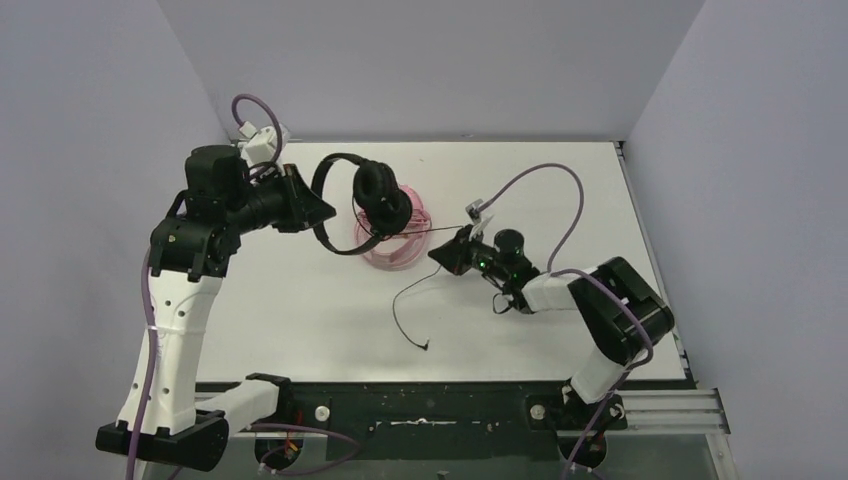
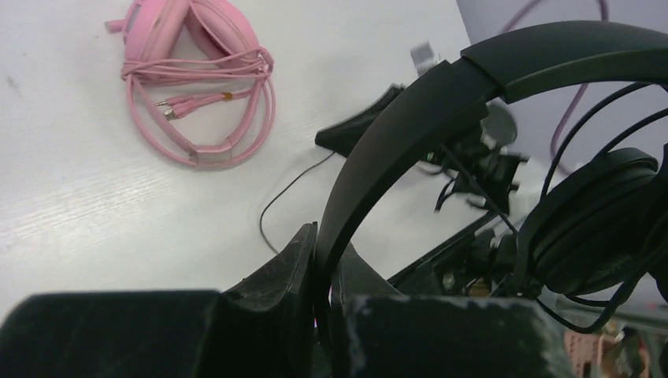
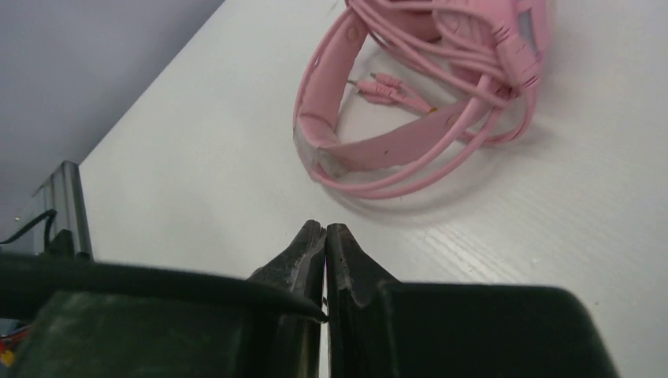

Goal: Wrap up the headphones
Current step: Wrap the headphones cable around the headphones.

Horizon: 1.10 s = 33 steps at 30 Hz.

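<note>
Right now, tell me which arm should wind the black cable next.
Right. The right gripper is shut on the black cable, whose free end trails on the table. The left gripper is occupied, clamped on the band of the black headphones.

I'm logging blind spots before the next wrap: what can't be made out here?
Pink headphones: top view, partly covered by the black headphones above them.
Plug on the black cable: top view, too small to identify.
Black ear cup: left wrist view, cut off by the right edge.
</note>
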### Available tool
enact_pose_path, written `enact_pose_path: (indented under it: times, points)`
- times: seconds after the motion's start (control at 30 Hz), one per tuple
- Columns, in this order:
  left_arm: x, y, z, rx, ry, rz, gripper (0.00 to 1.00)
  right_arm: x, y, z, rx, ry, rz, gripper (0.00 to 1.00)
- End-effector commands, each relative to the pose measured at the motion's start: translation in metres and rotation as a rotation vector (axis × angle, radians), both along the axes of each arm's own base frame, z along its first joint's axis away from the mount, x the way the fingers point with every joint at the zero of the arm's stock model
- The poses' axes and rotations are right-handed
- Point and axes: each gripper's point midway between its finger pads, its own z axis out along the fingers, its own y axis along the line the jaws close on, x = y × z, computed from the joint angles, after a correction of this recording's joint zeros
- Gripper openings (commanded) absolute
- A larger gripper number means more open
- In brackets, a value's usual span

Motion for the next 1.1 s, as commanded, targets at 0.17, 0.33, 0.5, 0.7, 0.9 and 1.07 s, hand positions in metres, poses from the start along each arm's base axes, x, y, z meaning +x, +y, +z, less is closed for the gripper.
enact_pose_path:
  times: [0.17, 0.33, 0.5, 0.7, 0.9, 1.07]
  points:
    - [-0.048, -0.034, -0.025, 0.378, -0.46, -0.517, 0.0, -0.024, -0.06, 0.013, -0.241, 0.369, 0.242, 0.0]
    - [-0.051, -0.034, -0.044, 0.503, -0.511, -0.556, 0.0, -0.007, -0.088, 0.04, -0.247, 0.414, 0.144, 0.0]
    - [-0.056, -0.04, -0.059, 0.577, -0.546, -0.596, 0.0, 0.009, -0.095, 0.076, -0.267, 0.36, 0.109, 0.0]
    - [-0.063, -0.063, -0.063, 0.534, -0.604, -0.652, 0.0, 0.021, -0.081, 0.091, -0.244, 0.363, 0.172, 0.0]
    - [-0.052, -0.067, -0.045, 0.478, -0.589, -0.545, 0.0, 0.005, -0.059, 0.089, -0.236, 0.394, 0.249, 0.02]
    - [-0.04, -0.06, -0.033, 0.416, -0.495, -0.371, 0.0, -0.014, -0.041, 0.071, -0.239, 0.453, 0.299, 0.02]
